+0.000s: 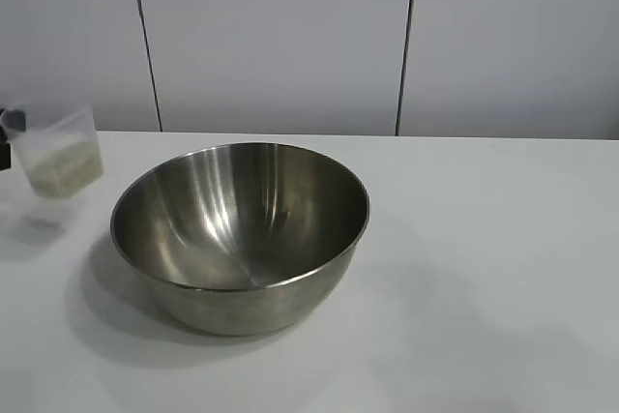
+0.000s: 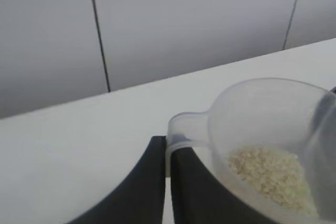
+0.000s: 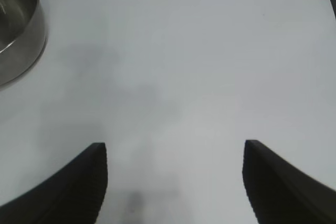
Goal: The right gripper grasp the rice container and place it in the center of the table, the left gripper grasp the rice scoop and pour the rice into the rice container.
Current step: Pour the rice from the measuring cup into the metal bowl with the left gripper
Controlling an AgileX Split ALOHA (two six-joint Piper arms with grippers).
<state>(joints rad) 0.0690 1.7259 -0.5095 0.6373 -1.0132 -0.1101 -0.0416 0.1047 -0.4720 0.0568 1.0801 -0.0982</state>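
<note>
half-hidden left gripper (image 2: 167,182) pinches the rice scoop's (image 1: 60,150) handle; right gripper (image 3: 173,182) gapes empty.

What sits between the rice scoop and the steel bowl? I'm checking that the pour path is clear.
Nothing: in the exterior view only bare white table separates the rice scoop from the steel bowl.

From my station the light looks soft, even and fairly bright. The rice container (image 1: 240,234) throws a pale, diffuse shadow on the table (image 1: 484,268) toward the exterior view's left, and streaky highlights glare on its inner wall. In the left wrist view, the rice scoop (image 2: 262,145) sits close and looks soft.
</note>
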